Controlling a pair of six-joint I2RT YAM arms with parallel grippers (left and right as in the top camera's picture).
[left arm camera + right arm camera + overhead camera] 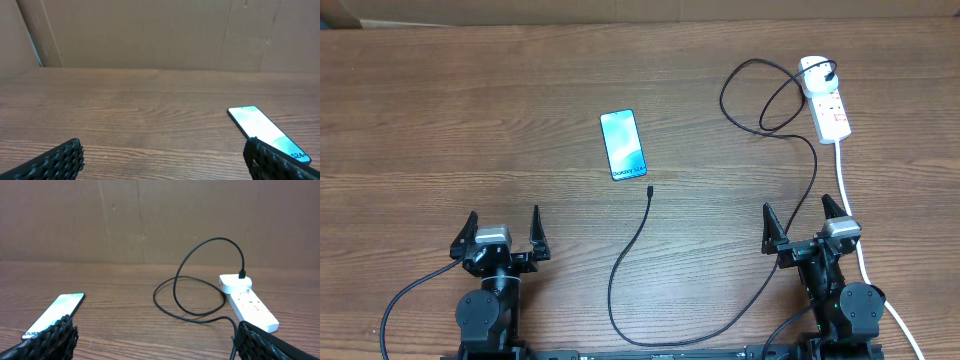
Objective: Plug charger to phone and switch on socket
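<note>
Overhead, both arms wait at the near edge of the desk (pixel 460 110). The left end effector (pixel 503 214) and right end effector (pixel 798 205) are spread wide and hold nothing. The phone (pixel 623 145) lies screen-up at mid-desk. The charger (pixel 632 248) has its connector tip (pixel 648 190) just short of the phone, probably so the carry is brief. Its plug end already sits in the socket (pixel 830 110), far right.

Left wrist view: the phone's near corner hides behind the left end effector, and the charger is out of frame.

Right wrist view: the socket's near end runs behind the right end effector, and the switch state is unreadable.
</note>
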